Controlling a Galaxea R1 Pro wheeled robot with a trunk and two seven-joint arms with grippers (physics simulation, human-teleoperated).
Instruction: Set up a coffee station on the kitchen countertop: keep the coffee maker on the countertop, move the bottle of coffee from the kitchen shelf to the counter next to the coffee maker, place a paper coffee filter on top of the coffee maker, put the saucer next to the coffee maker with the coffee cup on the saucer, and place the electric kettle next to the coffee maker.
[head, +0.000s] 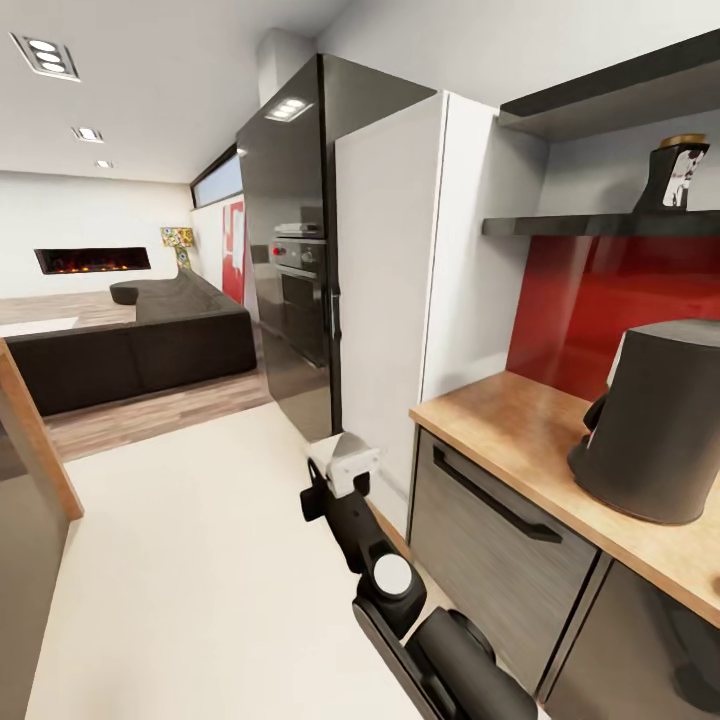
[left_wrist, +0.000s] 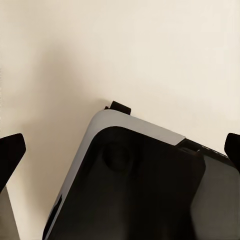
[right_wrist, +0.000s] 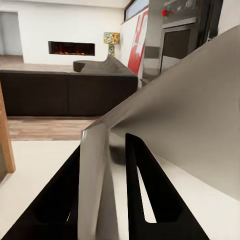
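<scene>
Worktop: the light-brown wooden worktop runs along the right of the head view, over grey cabinet fronts with black handles.
Coffee maker: the dark-grey coffee maker stands on the worktop near its front edge, cut off by the right border of the picture.
Shelf: a thin dark shelf sits against the wall above a red backsplash.
Bottle of coffee: the small dark bottle of coffee with a tan-gold cap stands on the shelf, above the coffee maker.
Right gripper: in the right wrist view the right gripper has its two black fingers set a little apart with the paper coffee filter held between them; it points towards a dark sofa and a wall fireplace.
Left gripper: in the left wrist view the left gripper is spread wide, a finger at each border, holding nothing, over the pale floor and the robot's own dark body.
Arm: in the head view a black arm reaches forward low over the floor beside the cabinets.
</scene>
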